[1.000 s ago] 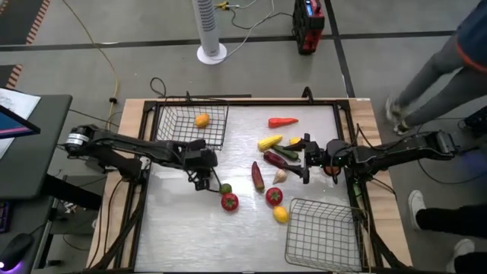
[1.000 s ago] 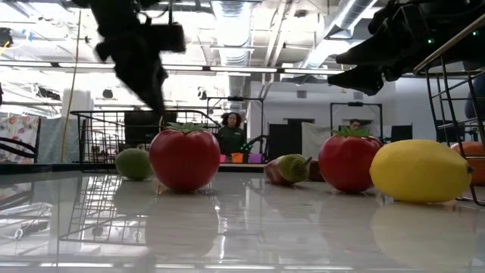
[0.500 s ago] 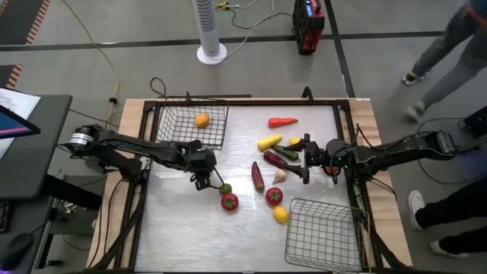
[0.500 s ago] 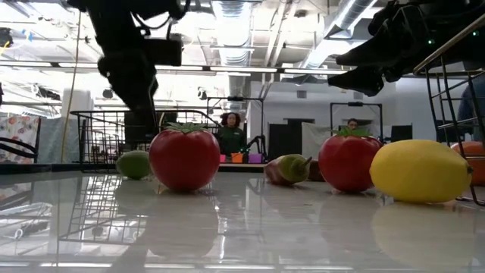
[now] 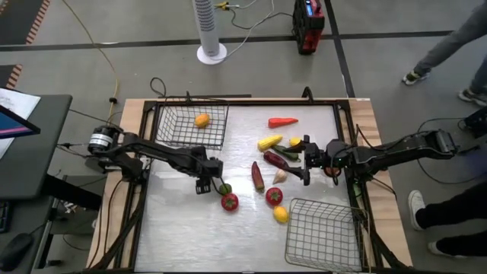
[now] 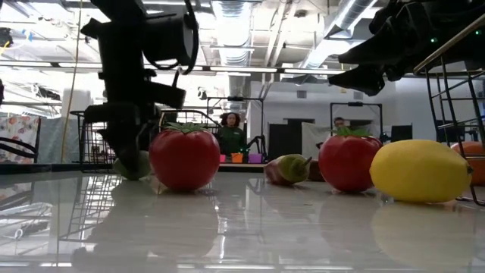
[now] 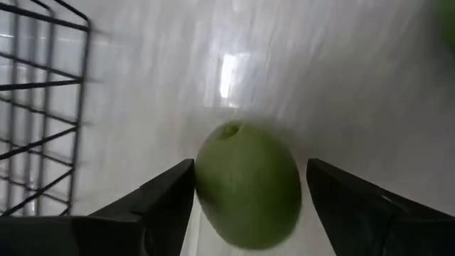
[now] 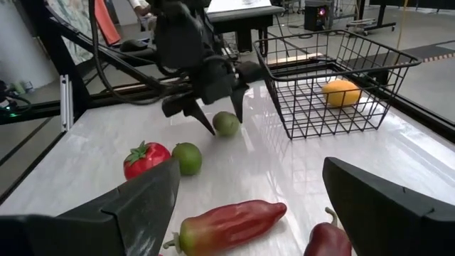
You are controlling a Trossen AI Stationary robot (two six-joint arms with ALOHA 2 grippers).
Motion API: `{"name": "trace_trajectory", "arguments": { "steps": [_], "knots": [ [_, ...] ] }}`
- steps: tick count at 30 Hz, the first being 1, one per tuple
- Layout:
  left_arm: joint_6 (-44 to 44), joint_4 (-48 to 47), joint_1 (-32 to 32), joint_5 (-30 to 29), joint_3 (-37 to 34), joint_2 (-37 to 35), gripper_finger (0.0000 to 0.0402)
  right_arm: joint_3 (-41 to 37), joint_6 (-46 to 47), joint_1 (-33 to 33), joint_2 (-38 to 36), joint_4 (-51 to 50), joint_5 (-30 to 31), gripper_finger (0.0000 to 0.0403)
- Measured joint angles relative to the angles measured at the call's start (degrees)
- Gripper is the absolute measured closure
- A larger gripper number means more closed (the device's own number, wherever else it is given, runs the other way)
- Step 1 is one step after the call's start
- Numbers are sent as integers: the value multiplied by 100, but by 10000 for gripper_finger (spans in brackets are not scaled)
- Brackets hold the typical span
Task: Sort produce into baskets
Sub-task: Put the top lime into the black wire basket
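A round green fruit (image 7: pixel 247 186) rests on the white table, and my left gripper (image 7: pixel 250 167) is low over it, open, one finger on each side without touching. The right wrist view shows the same fruit (image 8: pixel 226 123) under that gripper. In the high view the left gripper (image 5: pixel 205 186) hides it. A second green fruit (image 5: pixel 224 188) and a red tomato (image 5: pixel 229 202) lie just right of it. My right gripper (image 5: pixel 306 160) hangs open by the produce cluster at the table's right, nothing between its fingers.
The far-left basket (image 5: pixel 190 131) holds an orange fruit (image 5: pixel 202 119); the other basket (image 5: pixel 323 232) stands near right. Corn (image 5: pixel 269 141), an orange-red carrot (image 5: pixel 282 121), a purple eggplant (image 5: pixel 274 159), garlic (image 5: pixel 280 176), a long red pepper (image 5: pixel 258 176), a tomato (image 5: pixel 274 195) and a lemon (image 5: pixel 281 215) lie mid-table. A person's legs (image 5: pixel 449 46) show beyond the far right.
My left gripper has come down to the table, shifting slightly toward the left edge, and has opened; its fingers now stand around the green fruit. The fruit has stayed in place. People beyond the table have walked on.
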Motion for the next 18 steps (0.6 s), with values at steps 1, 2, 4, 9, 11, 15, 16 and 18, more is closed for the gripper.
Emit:
{"name": "trace_trajectory", "arguments": {
  "steps": [1, 2, 4, 9, 11, 15, 16, 18],
  "knots": [
    [5, 1, 0, 6, 0, 63, 143, 0, 0, 0, 0, -1, 0, 30],
    [6, 2, 0, 7, 0, 126, 144, 0, 0, 0, 0, -1, 0, 30],
    [13, 7, 0, 20, 7, 186, 150, 0, 0, 4, 0, -1, 0, 30],
    [38, -7, 0, 82, 4, 64, 189, -2, 0, 31, 0, -1, 2, 30],
    [31, -2, 1, 118, 13, -99, 209, -2, 0, 28, 0, 1, 2, 30],
    [-1, 0, 11, 115, 75, -507, 232, -2, 0, 28, 0, 2, 4, 30],
    [-1, -3, 20, 105, 107, -626, 232, -2, 0, 28, 0, 3, 4, 30],
    [-4, 10, 44, 64, 169, -954, 229, -2, 0, 28, 0, 3, 4, 30]
  ]
}}
